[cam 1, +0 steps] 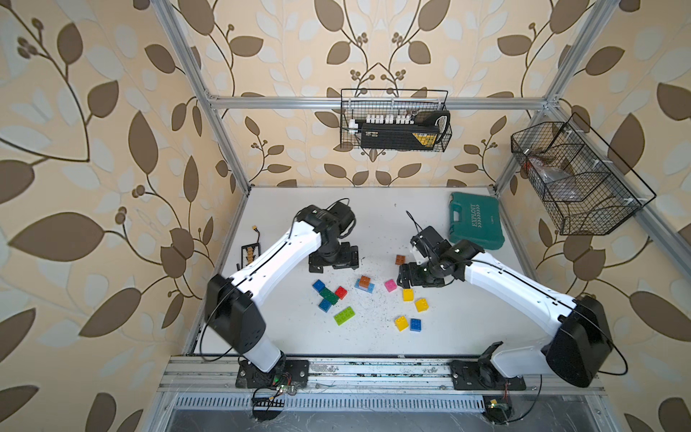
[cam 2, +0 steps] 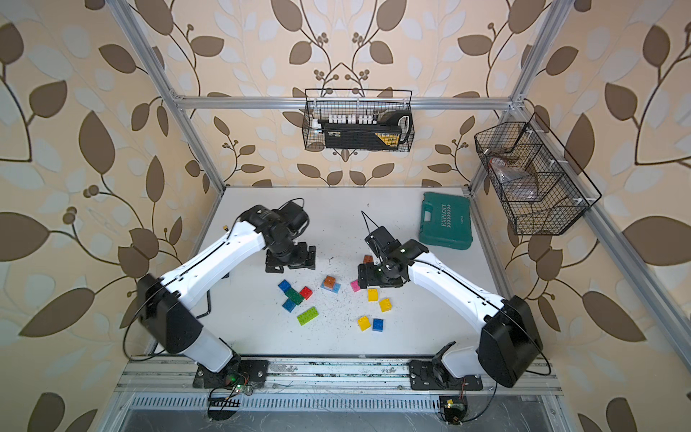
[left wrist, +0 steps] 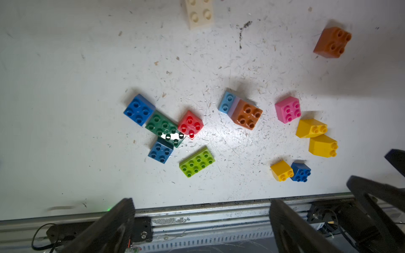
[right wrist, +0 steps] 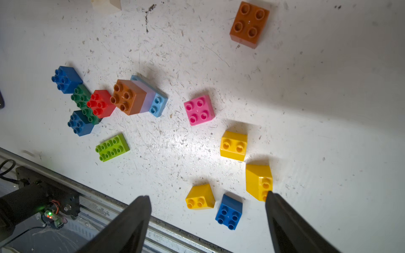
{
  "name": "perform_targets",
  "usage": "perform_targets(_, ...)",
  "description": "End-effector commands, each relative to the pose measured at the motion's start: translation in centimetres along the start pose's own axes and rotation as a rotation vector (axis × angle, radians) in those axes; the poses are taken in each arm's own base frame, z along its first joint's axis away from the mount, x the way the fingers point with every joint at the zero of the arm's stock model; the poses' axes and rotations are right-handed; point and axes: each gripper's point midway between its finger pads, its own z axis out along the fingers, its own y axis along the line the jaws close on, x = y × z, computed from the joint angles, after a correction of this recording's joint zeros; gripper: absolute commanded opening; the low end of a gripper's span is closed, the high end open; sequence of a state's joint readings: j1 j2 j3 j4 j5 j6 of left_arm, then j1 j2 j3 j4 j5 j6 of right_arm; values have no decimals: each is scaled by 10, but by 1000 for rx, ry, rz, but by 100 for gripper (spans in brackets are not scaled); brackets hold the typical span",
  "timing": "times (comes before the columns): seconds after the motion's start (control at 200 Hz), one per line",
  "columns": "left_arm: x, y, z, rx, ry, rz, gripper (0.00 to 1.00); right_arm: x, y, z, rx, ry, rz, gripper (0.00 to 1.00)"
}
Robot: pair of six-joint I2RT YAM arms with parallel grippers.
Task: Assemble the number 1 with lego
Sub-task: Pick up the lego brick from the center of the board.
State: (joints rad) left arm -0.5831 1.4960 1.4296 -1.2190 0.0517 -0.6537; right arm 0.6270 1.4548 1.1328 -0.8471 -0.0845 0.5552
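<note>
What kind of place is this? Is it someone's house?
Probably a robot test cell, not a real home: leafy wallpaper sits behind a metal frame, a left arm and right arm are bolted to a rail, and lego bricks lie on the white table.

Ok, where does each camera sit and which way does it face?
Top views: overhead, looking down on the table; left arm and right arm show.
Left wrist: on the left arm, facing bricks and front rail; its open fingers show.
Right wrist: on the right arm, facing the same bricks; open fingers show.
Shared: pink brick, all views.
</note>
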Motion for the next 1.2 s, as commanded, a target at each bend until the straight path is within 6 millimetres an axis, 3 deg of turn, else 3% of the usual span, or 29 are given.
perform_targets(0.0,-5,19,-4,68,-116,-22,99,-11,6,14,45,17,-42,81)
perform_targets(0.195,10,46,-27,94,-291,40,99,-25,21,44,118,51,-105,72)
perform_targets(0.545,28,56,-53,174,-454,83,99,-20,12,91,200,119,-90,60)
perform_targets(0.71,28,60,-49,167,-467,63,99,-18,11,105,205,143,-83,57)
perform_targets(0.87,26,62,-45,144,-452,56,99,-15,7,114,225,159,-71,52)
perform_targets(0.965,26,62,-45,143,-456,56,99,-15,6,115,231,160,-55,43)
perform_targets(1.2,26,64,-49,147,-475,50,99,-13,10,94,223,143,98,21)
